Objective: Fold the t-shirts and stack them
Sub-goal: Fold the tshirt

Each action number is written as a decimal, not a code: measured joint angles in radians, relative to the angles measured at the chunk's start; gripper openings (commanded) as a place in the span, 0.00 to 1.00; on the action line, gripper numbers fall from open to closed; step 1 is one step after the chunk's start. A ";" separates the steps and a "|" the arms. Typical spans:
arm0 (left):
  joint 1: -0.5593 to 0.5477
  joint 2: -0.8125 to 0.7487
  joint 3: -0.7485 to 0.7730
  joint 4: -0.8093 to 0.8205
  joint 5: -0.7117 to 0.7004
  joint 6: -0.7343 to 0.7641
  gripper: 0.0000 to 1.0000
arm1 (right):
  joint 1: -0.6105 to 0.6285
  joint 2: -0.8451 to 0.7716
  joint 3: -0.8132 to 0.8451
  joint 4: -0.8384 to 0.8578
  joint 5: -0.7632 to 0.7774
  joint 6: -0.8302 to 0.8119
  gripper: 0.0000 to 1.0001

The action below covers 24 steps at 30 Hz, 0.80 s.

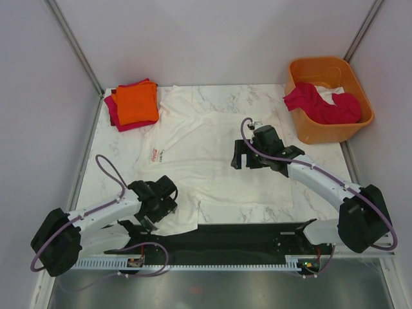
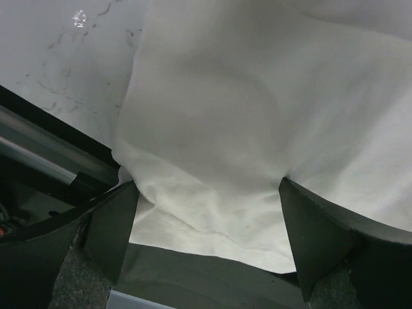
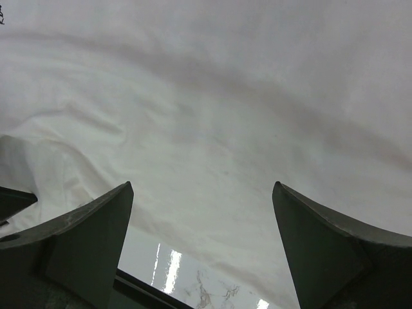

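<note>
A white t-shirt (image 1: 206, 154) with a small red logo (image 1: 154, 154) lies spread flat on the marble table. My left gripper (image 1: 158, 215) is open at the shirt's near-left sleeve end. In the left wrist view its fingers (image 2: 112, 225) straddle the sleeve (image 2: 206, 219), wide apart, gripper (image 2: 206, 193). My right gripper (image 1: 243, 158) is open over the shirt's middle right. In the right wrist view (image 3: 203, 193) mostly white cloth (image 3: 212, 116) lies between the fingers. A folded orange t-shirt (image 1: 136, 103) lies on a magenta one (image 1: 114, 111) at the back left.
An orange plastic tub (image 1: 351, 132) stands at the back right, with a magenta-red t-shirt (image 1: 322, 106) hanging over its rim and a white one (image 1: 328, 93) inside. A black strip (image 1: 244, 235) runs along the table's near edge. Grey walls enclose the table.
</note>
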 measured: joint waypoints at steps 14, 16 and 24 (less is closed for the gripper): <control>-0.008 -0.128 -0.068 0.024 0.056 0.022 0.24 | -0.003 0.015 0.001 -0.005 0.076 -0.007 0.98; -0.010 -0.129 -0.065 0.017 0.060 0.036 0.06 | -0.003 0.014 0.001 -0.006 0.106 -0.006 0.98; -0.013 -0.222 -0.064 0.025 0.015 0.073 0.02 | -0.198 -0.197 -0.150 -0.065 0.256 0.131 0.98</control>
